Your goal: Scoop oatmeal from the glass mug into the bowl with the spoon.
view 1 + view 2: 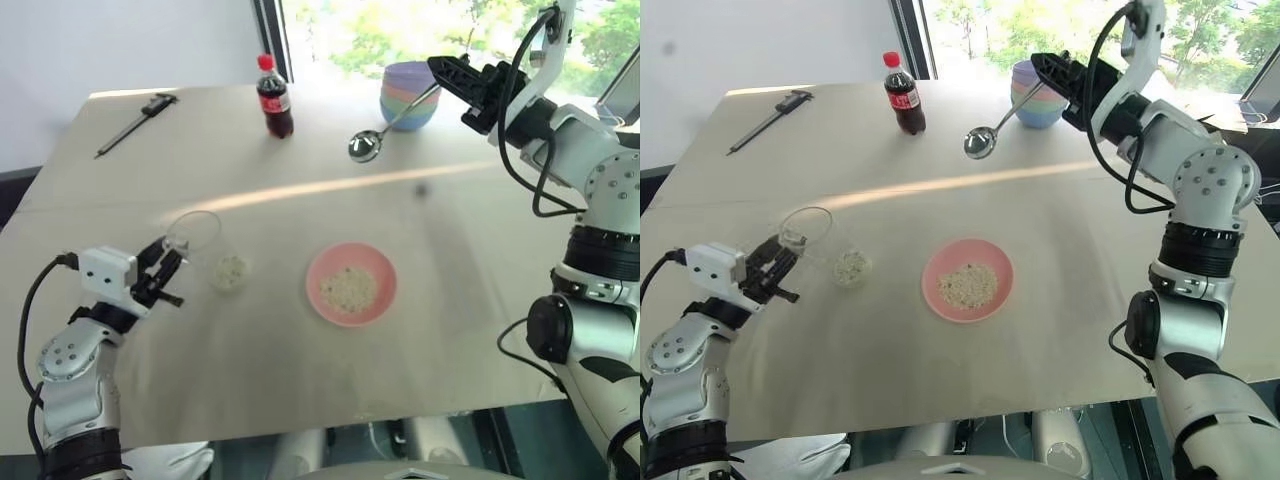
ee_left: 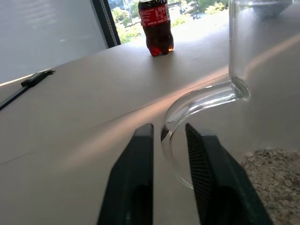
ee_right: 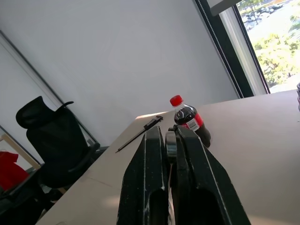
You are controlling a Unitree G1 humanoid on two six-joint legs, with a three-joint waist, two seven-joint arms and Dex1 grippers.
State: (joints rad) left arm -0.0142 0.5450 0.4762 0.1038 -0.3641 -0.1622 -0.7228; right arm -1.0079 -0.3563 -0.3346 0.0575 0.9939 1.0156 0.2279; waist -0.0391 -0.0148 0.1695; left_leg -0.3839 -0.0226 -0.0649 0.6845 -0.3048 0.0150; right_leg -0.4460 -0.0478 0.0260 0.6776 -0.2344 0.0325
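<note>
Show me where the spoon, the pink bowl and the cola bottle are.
spoon (image 1: 364, 147), left eye view, on its oval head.
pink bowl (image 1: 322, 272), left eye view, on its rim.
cola bottle (image 1: 275, 106), left eye view, on its label.

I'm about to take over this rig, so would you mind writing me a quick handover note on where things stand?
Left gripper: shut on the glass mug's handle, seen in the left wrist view.
Right gripper: shut on the spoon, held raised above the far side of the table, head empty.
Glass mug: near the table's left edge, some oatmeal in its bottom.
Bowl: pink, centre of the table, already holds a heap of oatmeal.
Done: some oatmeal is in the bowl.
Left: bring the spoon back to the mug and scoop the rest over.
</note>
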